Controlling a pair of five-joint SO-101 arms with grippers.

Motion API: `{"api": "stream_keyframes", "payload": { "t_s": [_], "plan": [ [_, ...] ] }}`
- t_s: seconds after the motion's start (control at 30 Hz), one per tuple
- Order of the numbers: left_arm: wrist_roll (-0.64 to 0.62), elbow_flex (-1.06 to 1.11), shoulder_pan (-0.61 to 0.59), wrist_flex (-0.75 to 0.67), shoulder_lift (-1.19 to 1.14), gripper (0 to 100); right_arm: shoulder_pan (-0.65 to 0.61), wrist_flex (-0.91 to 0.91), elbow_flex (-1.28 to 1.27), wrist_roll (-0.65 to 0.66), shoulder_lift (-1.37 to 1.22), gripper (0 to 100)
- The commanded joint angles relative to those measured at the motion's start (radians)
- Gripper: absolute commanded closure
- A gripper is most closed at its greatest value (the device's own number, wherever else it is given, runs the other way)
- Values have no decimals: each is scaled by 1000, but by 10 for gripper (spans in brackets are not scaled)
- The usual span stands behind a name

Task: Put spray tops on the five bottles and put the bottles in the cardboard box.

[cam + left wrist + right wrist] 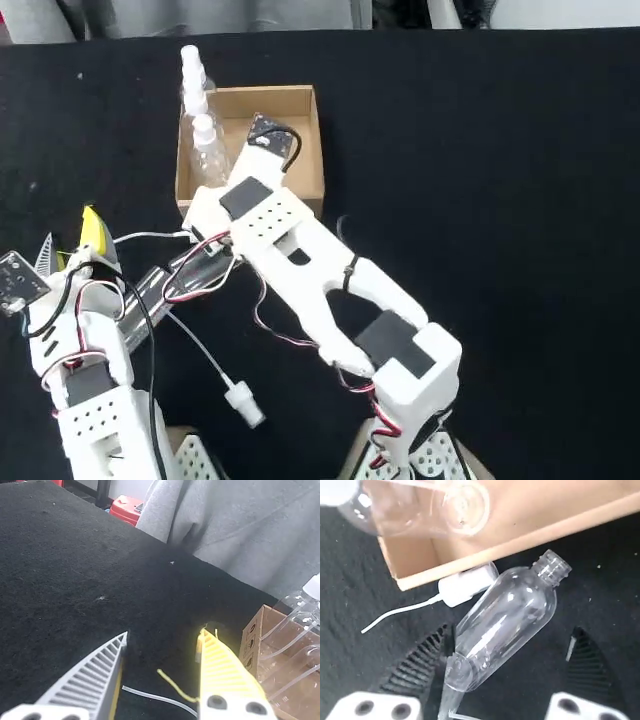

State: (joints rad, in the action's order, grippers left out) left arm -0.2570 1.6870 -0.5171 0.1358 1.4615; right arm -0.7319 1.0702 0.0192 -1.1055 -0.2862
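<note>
nearest the arm bases, a loose white spray top with a long thin dip tube [243, 403] is lying flat on the black cloth table [480, 200], well apart from everything else. up from there, the left gripper [162, 639] hangs over bare cloth, its grey finger and yellow finger spread wide with nothing between them. on to the right gripper [512, 630], low over the table with its black ribbed fingers wide apart. a clear plastic bottle with a bare threaded neck [505, 615] lies on its side in the gap, base close against one finger, the other finger well off it, so it is not clamped. the neck points toward the open brown cardboard box [270, 93]. a second white spray top [465, 587] lies just beside the box's outer wall, right by the bottle's shoulder, tube trailing away over the cloth. furthest back, at the box's left side, three clear capped bottles [207, 150] rise upright with their spray tops on.
</note>
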Motion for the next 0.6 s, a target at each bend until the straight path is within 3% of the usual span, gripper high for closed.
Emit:
{"api": "stream_keyframes", "payload": {
  "t_s": [0.0,0.57],
  "plan": [
    [11,12,-2,-6,15,792,25,-21,64,-11,10,694],
    [11,12,-2,-6,15,792,23,0,148,-12,-133,694]
  ]
}}
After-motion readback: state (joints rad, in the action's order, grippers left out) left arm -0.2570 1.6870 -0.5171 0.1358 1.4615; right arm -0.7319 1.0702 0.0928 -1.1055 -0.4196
